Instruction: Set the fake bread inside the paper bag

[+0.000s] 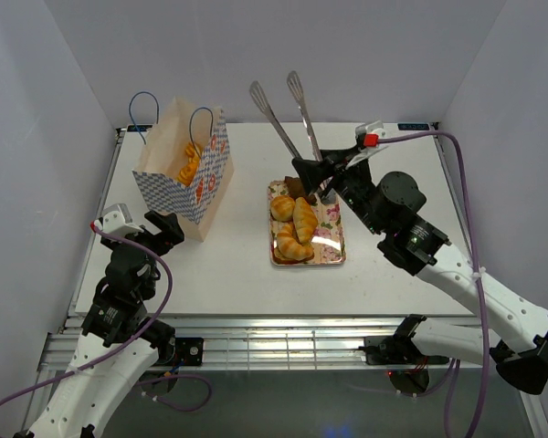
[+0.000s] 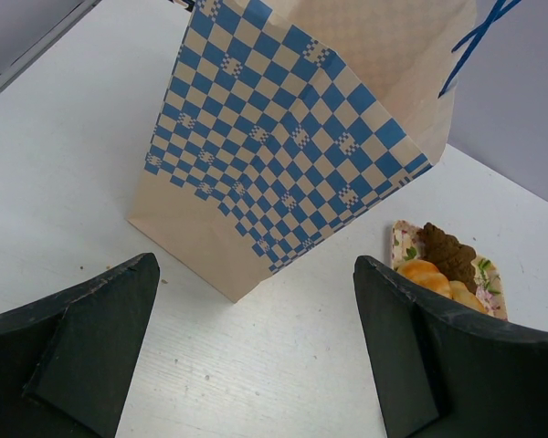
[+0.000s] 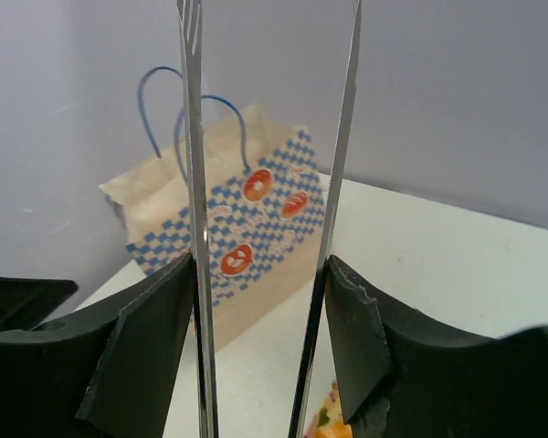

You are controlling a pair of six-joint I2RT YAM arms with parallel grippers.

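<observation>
While the left gripper (image 2: pixel 254 272) hovers over the table's left side, jaws spread wide before the paper bag (image 1: pixel 178 196), most fake bread (image 1: pixel 295 224) lies on the tray (image 1: pixel 334 248) and some sits in the bag. Farther back, the right gripper (image 1: pixel 316 173) clasps tongs (image 1: pixel 272 114), tips raised. Fetching another loaf seems next: lower them and pinch one.

Top view: high, from near edge, looking down. Wrist views: low, close. All share paper bag (image 1: pixel 178 173) (image 2: pixel 283 146) (image 3: pixel 256 246).

Robot lab: white-walled booth (image 1: pixel 73 55), alu frame (image 1: pixel 256 342).
</observation>
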